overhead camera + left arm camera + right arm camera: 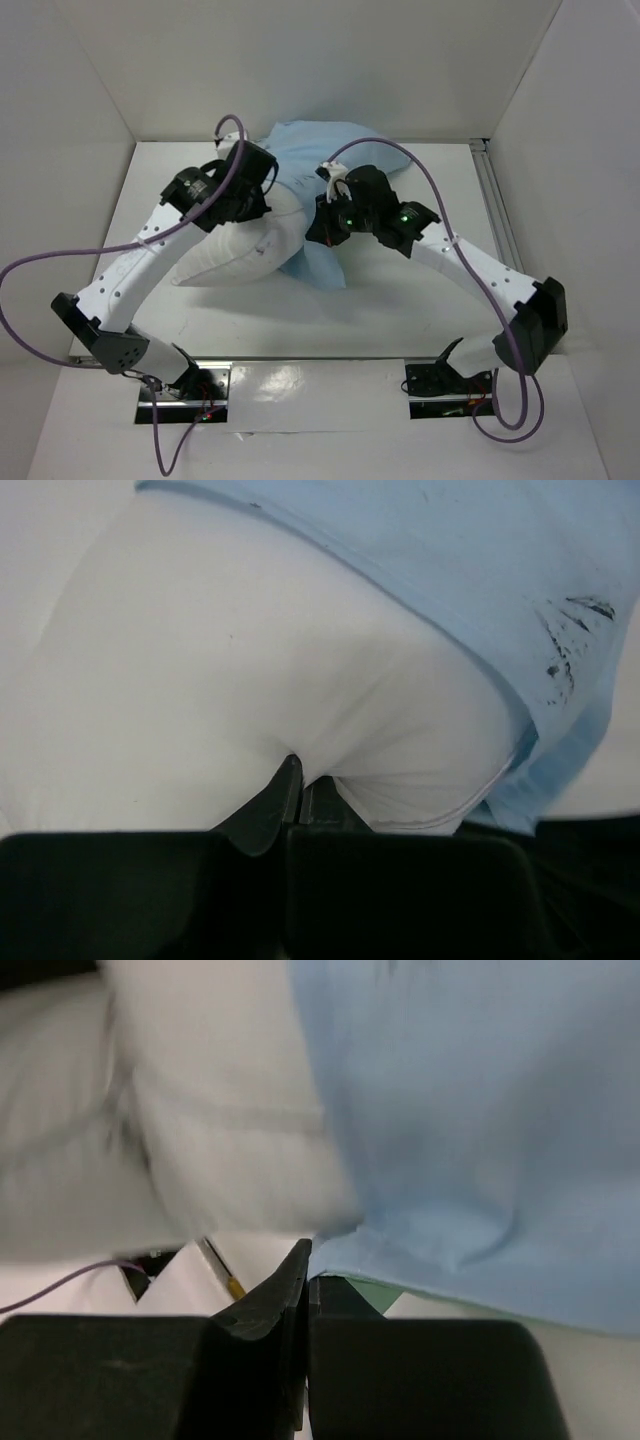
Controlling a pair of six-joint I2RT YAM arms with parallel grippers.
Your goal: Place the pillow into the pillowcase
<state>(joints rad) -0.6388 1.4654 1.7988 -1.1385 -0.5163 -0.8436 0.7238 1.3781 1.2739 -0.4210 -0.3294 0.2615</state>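
Mid-table (400, 320), the pillow (230, 255) lies partly covered by the pillowcase (310, 145); the left gripper (298, 785) pinches a fold of pillow fabric, jaws closed; the right gripper (305, 1260) appears clamped on the pale blue hem; insertion looks under way; next, the hem likely needs drawing over the bare end.

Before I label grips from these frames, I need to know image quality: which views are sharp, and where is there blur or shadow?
Top view: sharp and evenly lit, with only soft shadows on the table. Left wrist: pillow and pillowcase fairly crisp, bottom of the frame very dark. Right wrist: pillow smeared by blur on the left, pillowcase soft too.
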